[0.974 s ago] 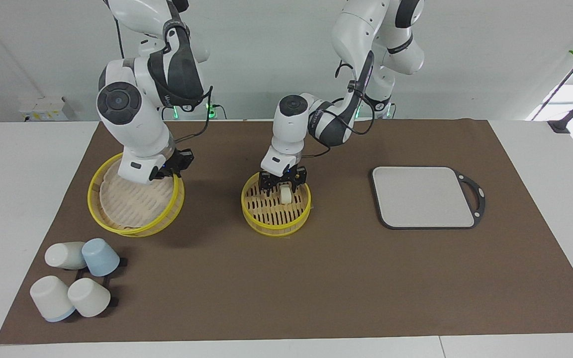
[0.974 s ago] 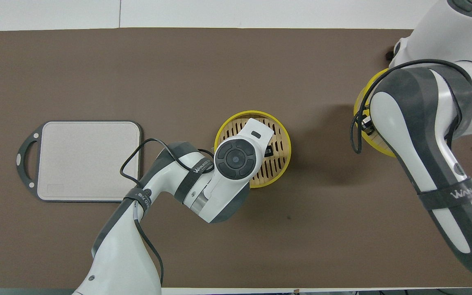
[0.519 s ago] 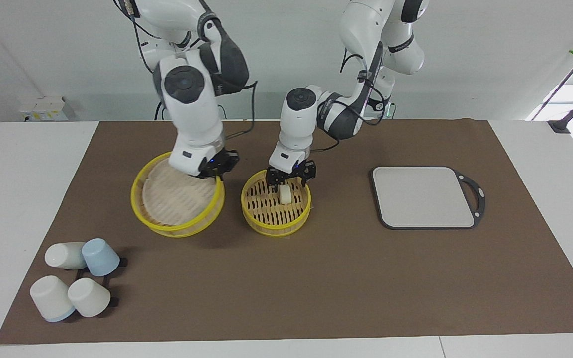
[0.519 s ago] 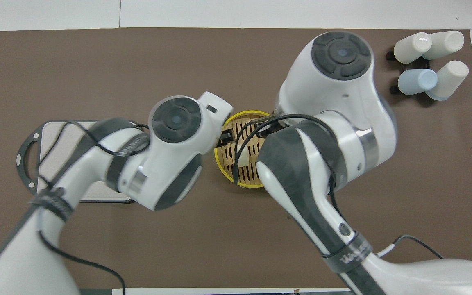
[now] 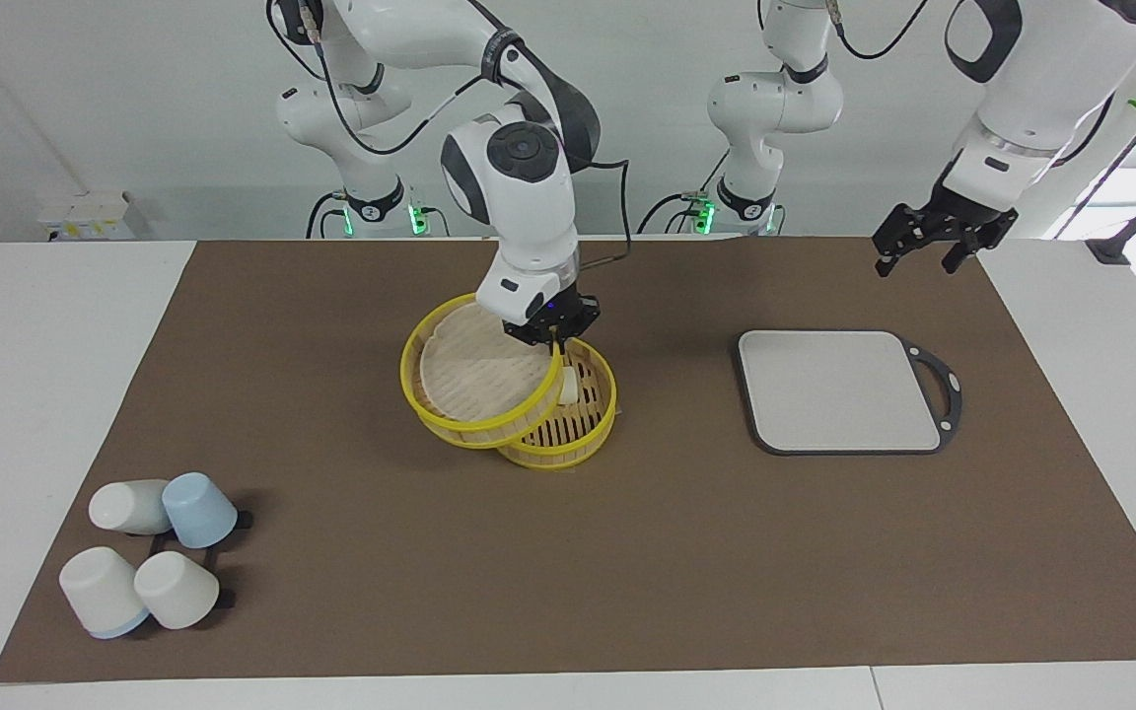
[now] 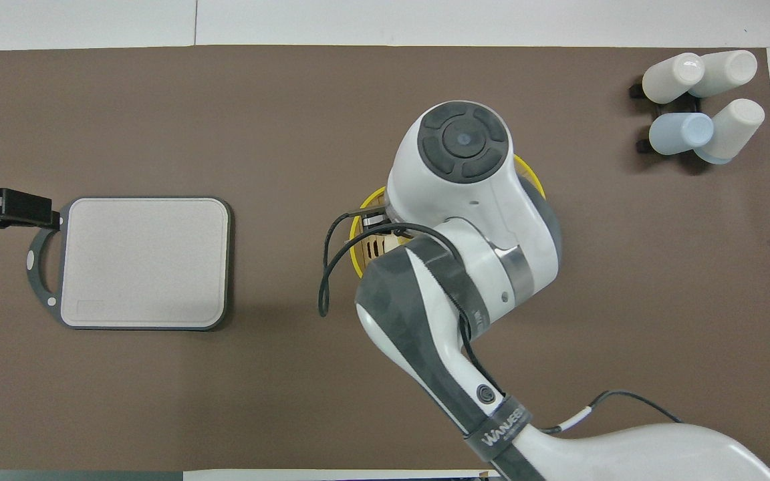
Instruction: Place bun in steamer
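The steamer (image 5: 583,434) is a round yellow-rimmed basket with a slatted base at the middle of the brown mat. The bun (image 5: 569,388), a small cream-white lump, lies inside it and is partly hidden by the lid. My right gripper (image 5: 550,330) is shut on the rim of the matching yellow-rimmed lid (image 5: 477,380). It holds the lid tilted over the part of the steamer toward the right arm's end. In the overhead view the right arm hides most of the steamer (image 6: 357,235) and the lid (image 6: 533,182). My left gripper (image 5: 918,258) is open and empty, raised over the mat's edge by the board.
A grey rectangular board (image 5: 839,390) with a black handle lies toward the left arm's end, also in the overhead view (image 6: 144,264). Several white and pale-blue cups (image 5: 149,552) lie at the mat's corner toward the right arm's end, farther from the robots.
My left gripper rose from the bun in the steamer and swung away to the left arm's end. My right gripper carried the lid from the right arm's end to over the steamer.
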